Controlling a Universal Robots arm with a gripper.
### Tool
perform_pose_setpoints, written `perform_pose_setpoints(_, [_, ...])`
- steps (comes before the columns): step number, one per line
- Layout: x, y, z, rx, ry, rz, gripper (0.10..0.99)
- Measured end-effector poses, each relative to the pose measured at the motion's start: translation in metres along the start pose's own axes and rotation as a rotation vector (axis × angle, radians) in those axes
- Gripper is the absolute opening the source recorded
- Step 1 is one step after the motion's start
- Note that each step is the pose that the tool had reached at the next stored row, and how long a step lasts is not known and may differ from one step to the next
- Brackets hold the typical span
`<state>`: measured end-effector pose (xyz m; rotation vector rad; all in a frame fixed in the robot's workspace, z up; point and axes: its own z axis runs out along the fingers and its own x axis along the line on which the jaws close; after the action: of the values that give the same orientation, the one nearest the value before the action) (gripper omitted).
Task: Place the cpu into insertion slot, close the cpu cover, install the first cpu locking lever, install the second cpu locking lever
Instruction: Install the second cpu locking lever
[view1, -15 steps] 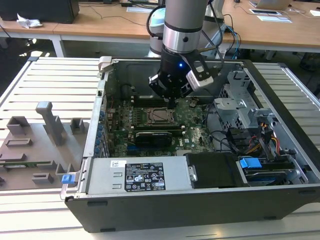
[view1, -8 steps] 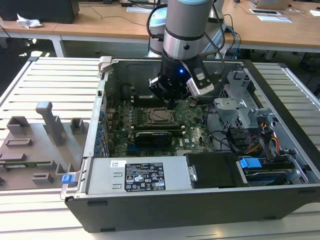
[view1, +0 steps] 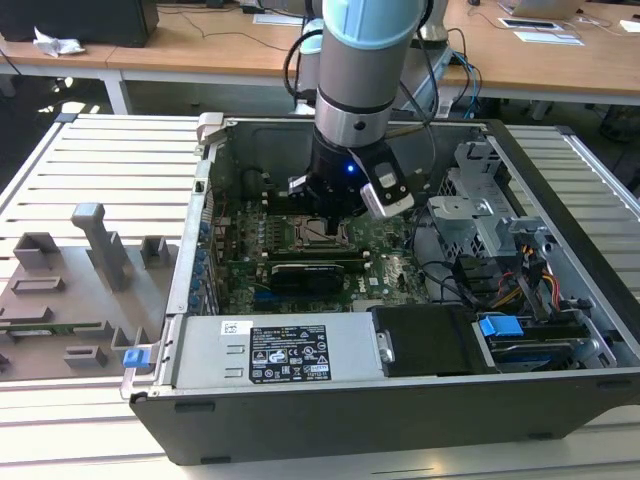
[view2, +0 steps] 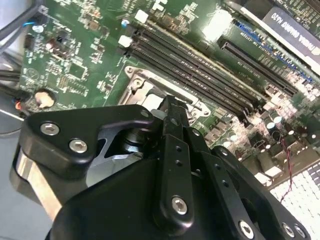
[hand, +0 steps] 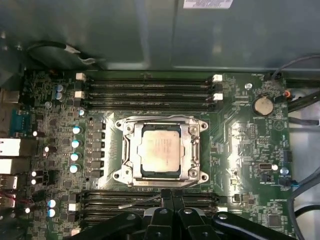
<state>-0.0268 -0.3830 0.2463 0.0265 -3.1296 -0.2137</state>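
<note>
The cpu (hand: 160, 150), silvery-grey top up, lies flat in the insertion slot (hand: 161, 181) on the green motherboard. The cpu cover (hand: 131, 150), a silvery metal frame, rests down around it, the chip showing through its window. My gripper (hand: 172, 195) hangs just off one edge of the socket with its black fingers together and nothing seen between them. A thin silvery lever rod (hand: 141, 201) slants over the memory slots, its end at the fingertips. In the exterior view the gripper (view1: 325, 215) is low inside the case over the socket (view1: 322, 233). The second wrist view has the fingers (view2: 170, 107) over the socket frame (view2: 145, 85).
The open computer case (view1: 200, 230) walls the board in. Long memory slots (hand: 150, 87) flank the socket on two sides. A grey power supply (view1: 280, 350), a drive cage (view1: 480, 215) and cables (view1: 520, 280) crowd the case. A grey fixture tray (view1: 70, 290) lies at the exterior view's left.
</note>
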Motion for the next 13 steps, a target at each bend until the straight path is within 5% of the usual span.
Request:
perform_pose_setpoints(11, [0.0274,-0.0054,0.0287,-0.001,0.0012,-0.008,0.106])
perform_pose_setpoints(13, [0.0398,-0.0068,0.0342,-0.016,0.0024,-0.019,0.106])
